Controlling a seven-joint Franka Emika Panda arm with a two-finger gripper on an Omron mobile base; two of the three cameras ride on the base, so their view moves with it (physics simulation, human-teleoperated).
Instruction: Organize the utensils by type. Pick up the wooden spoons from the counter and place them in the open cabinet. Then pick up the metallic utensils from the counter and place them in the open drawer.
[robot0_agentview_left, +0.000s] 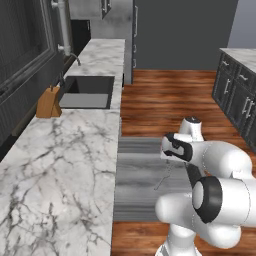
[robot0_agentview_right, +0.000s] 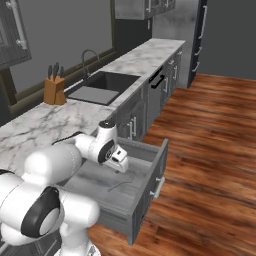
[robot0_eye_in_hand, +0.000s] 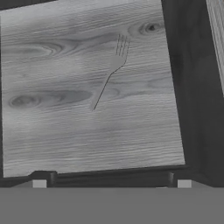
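My gripper (robot0_agentview_left: 171, 156) (robot0_agentview_right: 123, 168) (robot0_eye_in_hand: 111, 184) hangs open and empty just above the open drawer (robot0_agentview_left: 135, 200) (robot0_agentview_right: 153, 172) (robot0_eye_in_hand: 65, 131). A slim silver-grey fork (robot0_agentview_left: 164, 179) (robot0_agentview_right: 120, 186) (robot0_eye_in_hand: 110, 72) lies flat on the drawer's grey floor, below and slightly ahead of the fingers. The white marble counter (robot0_agentview_left: 60, 165) (robot0_agentview_right: 45, 125) runs along the left. The cabinet's dark panelled door (robot0_agentview_left: 25, 50) (robot0_agentview_right: 7, 35) with its pale bar handle is above the counter. The wooden spoons and the orange-handled utensil are out of view.
A knife block (robot0_agentview_left: 48, 103) (robot0_agentview_right: 54, 90) stands beside the sink (robot0_agentview_left: 87, 92) (robot0_agentview_right: 102, 87) and its faucet (robot0_agentview_right: 89, 56). Dark lower cabinets (robot0_agentview_left: 235, 97) line the right wall across the wooden floor (robot0_agentview_right: 210, 150). The pulled-out drawer juts into the aisle.
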